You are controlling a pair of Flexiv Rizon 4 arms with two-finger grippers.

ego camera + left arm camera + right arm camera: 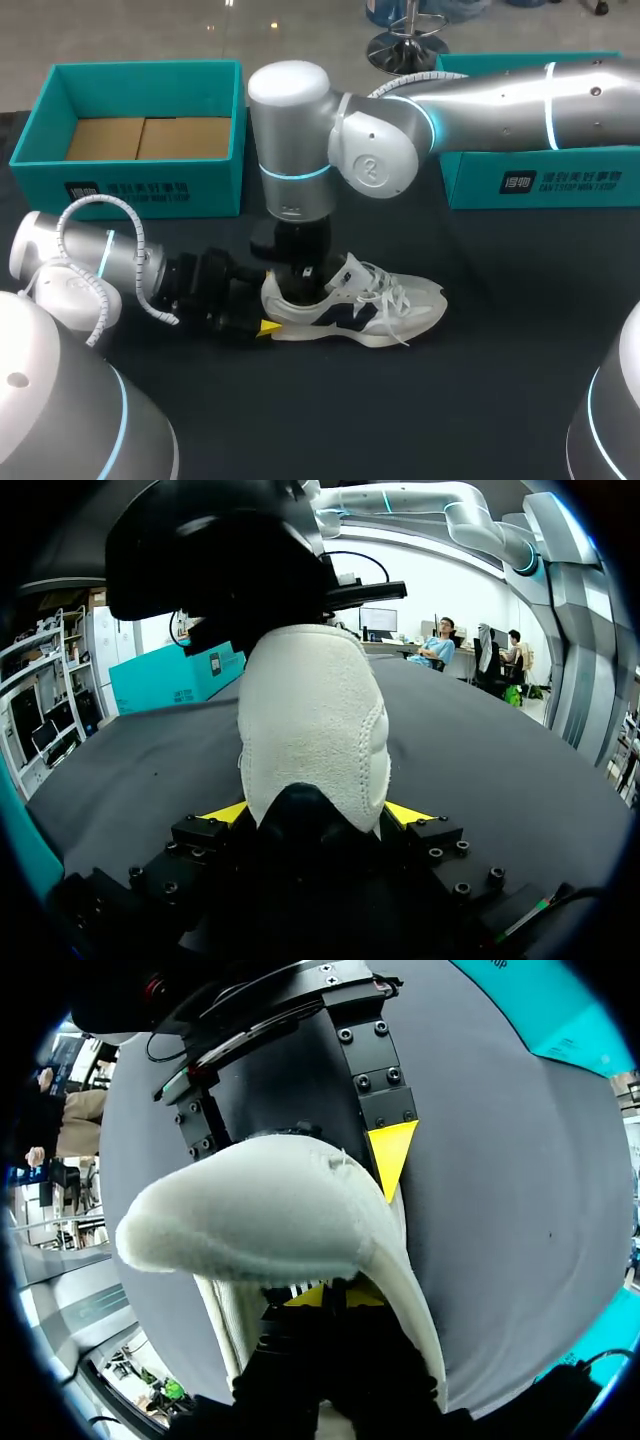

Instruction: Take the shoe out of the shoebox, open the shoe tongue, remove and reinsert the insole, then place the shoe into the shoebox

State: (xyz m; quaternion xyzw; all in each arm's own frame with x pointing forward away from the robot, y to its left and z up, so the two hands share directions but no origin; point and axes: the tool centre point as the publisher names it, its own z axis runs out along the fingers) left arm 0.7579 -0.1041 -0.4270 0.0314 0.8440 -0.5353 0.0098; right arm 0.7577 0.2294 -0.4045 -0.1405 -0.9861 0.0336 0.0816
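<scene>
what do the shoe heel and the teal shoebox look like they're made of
The shoe heel: probably suede or brushed fabric, off-white, matte, with a fuzzy nap. The shoebox: likely cardboard, with matte teal walls and brown folded flaps on its floor.

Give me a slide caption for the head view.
Left gripper holds the shoe by its heel; right gripper sits in its opening; two teal shoeboxes behind.

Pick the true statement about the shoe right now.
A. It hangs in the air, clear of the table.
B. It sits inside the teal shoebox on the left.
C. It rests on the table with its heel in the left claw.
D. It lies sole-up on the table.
C: the shoe stands sole-down on the dark table, and the left claw grips its heel from both sides.
</scene>
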